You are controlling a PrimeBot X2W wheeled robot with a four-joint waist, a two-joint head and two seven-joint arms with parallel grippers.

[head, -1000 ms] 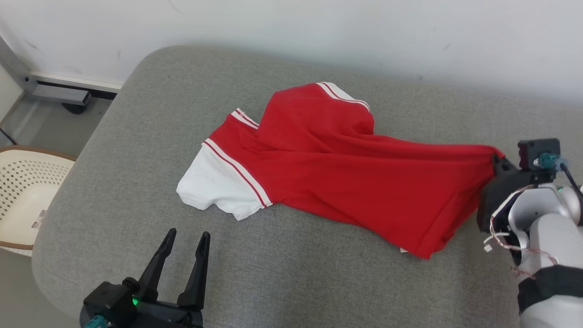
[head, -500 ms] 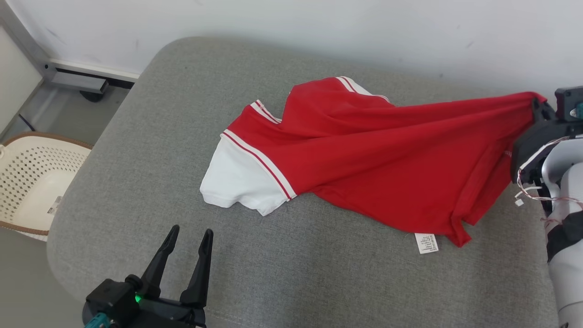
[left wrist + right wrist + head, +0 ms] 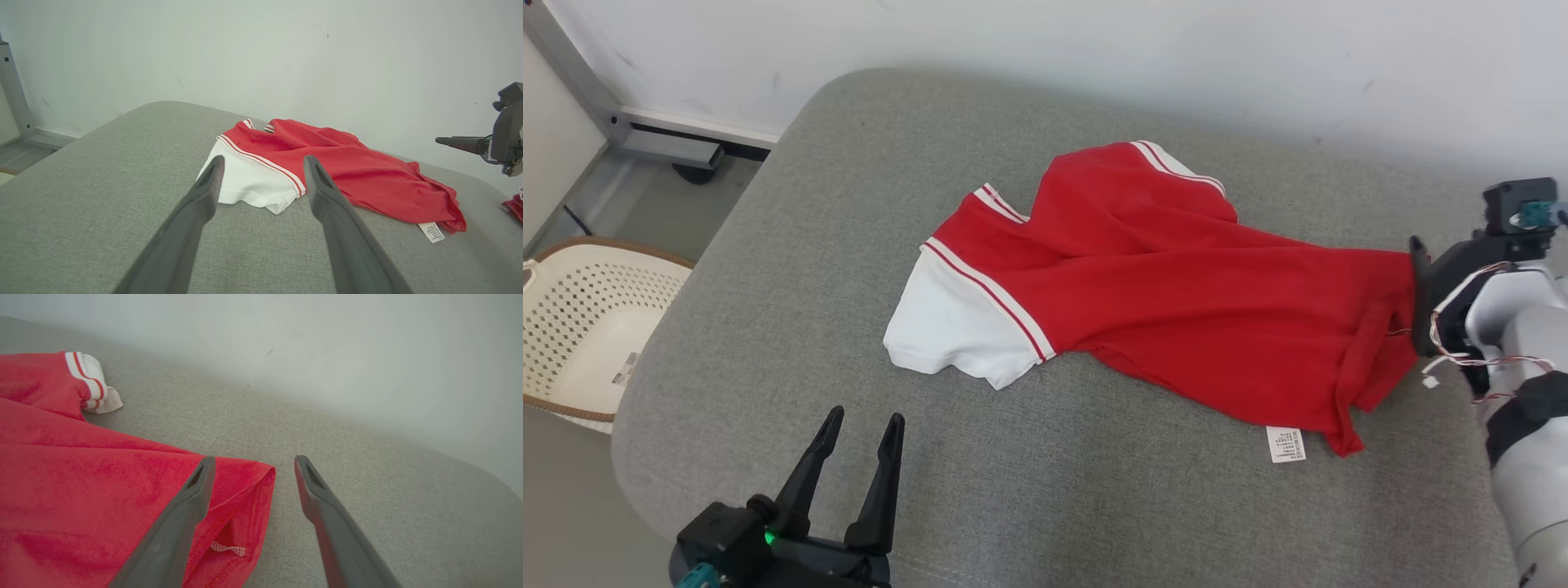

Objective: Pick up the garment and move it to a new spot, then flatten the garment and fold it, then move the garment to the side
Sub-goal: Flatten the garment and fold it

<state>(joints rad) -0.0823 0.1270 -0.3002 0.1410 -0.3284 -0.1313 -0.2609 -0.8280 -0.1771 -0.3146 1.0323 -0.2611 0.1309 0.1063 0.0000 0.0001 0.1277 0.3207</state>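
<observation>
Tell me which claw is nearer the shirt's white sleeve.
Left. The left claw sits open just short of the white sleeve, not touching it; the right claw is open at the opposite, red end of the shirt.

Open cushion (image 3: 1094,506) around garment (image 3: 1176,302); wall (image 3: 1094,49) behind
</observation>
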